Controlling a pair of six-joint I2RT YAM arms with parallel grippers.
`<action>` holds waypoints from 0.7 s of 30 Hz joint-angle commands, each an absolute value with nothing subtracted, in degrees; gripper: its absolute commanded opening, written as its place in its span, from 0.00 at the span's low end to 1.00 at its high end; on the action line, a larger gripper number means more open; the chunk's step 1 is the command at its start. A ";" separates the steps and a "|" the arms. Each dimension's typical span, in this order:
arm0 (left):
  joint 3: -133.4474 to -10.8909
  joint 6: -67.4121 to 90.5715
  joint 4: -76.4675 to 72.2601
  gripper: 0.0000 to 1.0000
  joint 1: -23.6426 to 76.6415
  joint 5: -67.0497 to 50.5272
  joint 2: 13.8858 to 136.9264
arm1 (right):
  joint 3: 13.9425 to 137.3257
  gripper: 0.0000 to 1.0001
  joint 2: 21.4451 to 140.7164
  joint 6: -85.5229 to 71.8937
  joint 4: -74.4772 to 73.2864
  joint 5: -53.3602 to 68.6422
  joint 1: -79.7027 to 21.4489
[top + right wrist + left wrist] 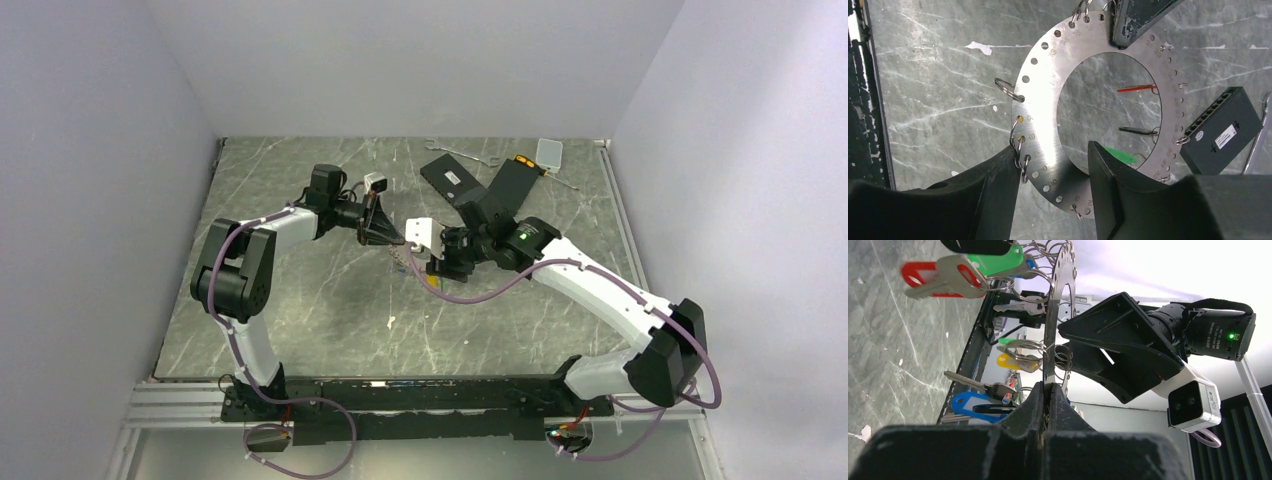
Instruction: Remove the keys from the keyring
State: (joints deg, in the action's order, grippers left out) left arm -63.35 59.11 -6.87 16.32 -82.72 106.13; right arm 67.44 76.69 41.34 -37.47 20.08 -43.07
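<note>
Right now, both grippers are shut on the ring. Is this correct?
Not quite. Only the left gripper is shut on the ring. The right gripper is open, its jaws on either side of the ring's band. The right wrist view shows it.

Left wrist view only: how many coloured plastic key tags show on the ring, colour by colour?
Red tag: 1
Green tags: 2, the lower one mostly hidden
Yellow tag: 1
Blue tags: 2, the upper one mostly hidden
Black tag: 1
Total: 7 that show; others may be hidden behind them.
</note>
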 commanded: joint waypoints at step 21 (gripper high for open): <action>-68.89 51.83 -2.44 0.00 18.93 -91.51 105.99 | 69.08 0.56 73.49 49.02 -40.75 22.94 -43.90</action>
State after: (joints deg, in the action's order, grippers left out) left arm -66.26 53.60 -2.92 18.17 -84.99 106.48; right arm 67.46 74.87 46.35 -40.53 23.05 -43.66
